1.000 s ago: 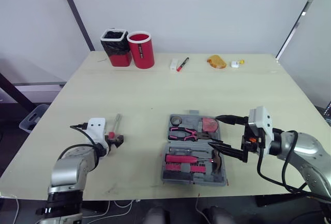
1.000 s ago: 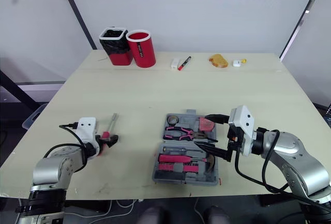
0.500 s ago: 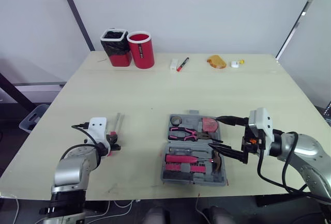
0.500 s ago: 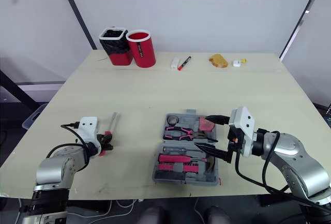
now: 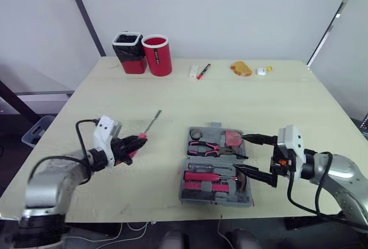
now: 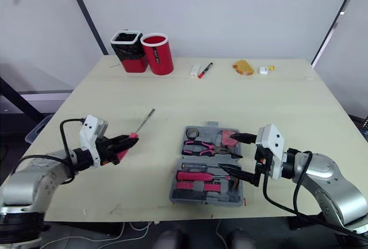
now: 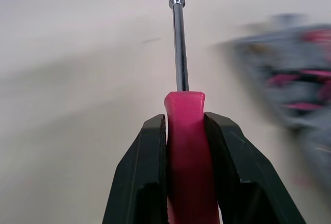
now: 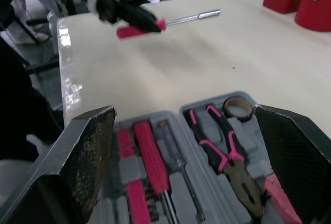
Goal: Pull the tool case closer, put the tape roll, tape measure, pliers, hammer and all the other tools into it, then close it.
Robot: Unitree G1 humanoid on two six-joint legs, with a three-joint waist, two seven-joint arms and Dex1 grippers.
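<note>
- Grey plastic tool case (image 5: 216, 201) is lying open near the beige table's (image 5: 172, 94) front edge, showing you pink-handled pliers (image 5: 210, 147) inside.
- Your left gripper (image 5: 133, 143) is clamping a pink-handled screwdriver (image 5: 146, 128), left of the case.
- Your right gripper (image 5: 238, 152) is gaping wide, empty, at the case's right side.

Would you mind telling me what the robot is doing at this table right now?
The robot is packing tools into an open grey tool case that lies near the front edge of the table. Its left claw is shut on the pink handle of a screwdriver and holds it to the left of the case. The right claw is open at the case's right side. Pliers and a tape roll already sit inside, and the case is not yet closed.
</note>
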